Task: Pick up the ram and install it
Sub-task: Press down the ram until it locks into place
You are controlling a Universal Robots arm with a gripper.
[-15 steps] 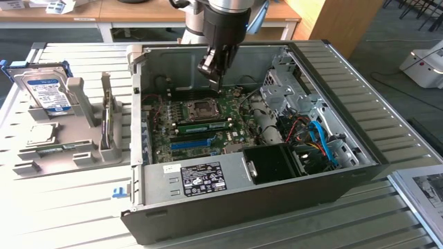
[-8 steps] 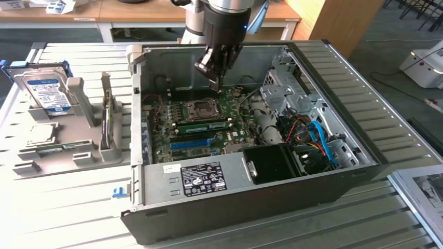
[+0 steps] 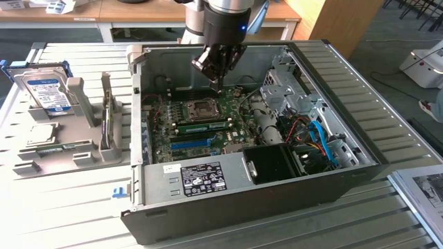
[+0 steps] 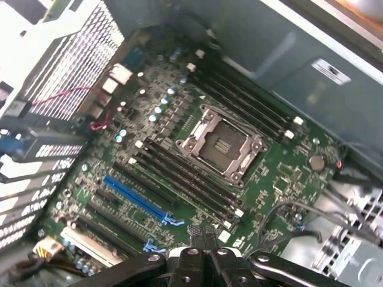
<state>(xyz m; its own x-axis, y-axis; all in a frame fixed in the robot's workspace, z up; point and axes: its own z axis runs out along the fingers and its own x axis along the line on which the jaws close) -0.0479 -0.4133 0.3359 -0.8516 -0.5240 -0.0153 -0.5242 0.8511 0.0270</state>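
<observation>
Pale slatted metal forms the surface (image 3: 69, 207) on which an open computer case (image 3: 277, 197) is laid on its side, with desks seen in the background at twelve o'clock. Above the middle of the case, the claw (image 3: 216, 85) is held pointing down, its fingers pressed together with nothing gripped between them; in the wrist view the closed claw (image 4: 203, 236) is seen over the green motherboard (image 4: 281, 173), near the end of a bank of long dark memory slots. In the exterior view, the bare processor socket (image 3: 204, 108) is found directly at six o'clock of the claw tips. Just beyond it, again at six o'clock, the ram (image 3: 204, 126) is seen as a long, narrow green stick lying along a slot, apparently seated, apart from the claw. Further toward six o'clock a blue slot (image 3: 190, 143) is mounted, and then the power supply (image 3: 201, 179) with its black label. Blue cables (image 3: 320, 140) are bundled at four o'clock of the socket. Outside the case, at nine o'clock, a grey holder (image 3: 69, 155) is placed on the surface, and a hard drive (image 3: 45, 93) with a blue-and-white label is stood upright in it.
</observation>
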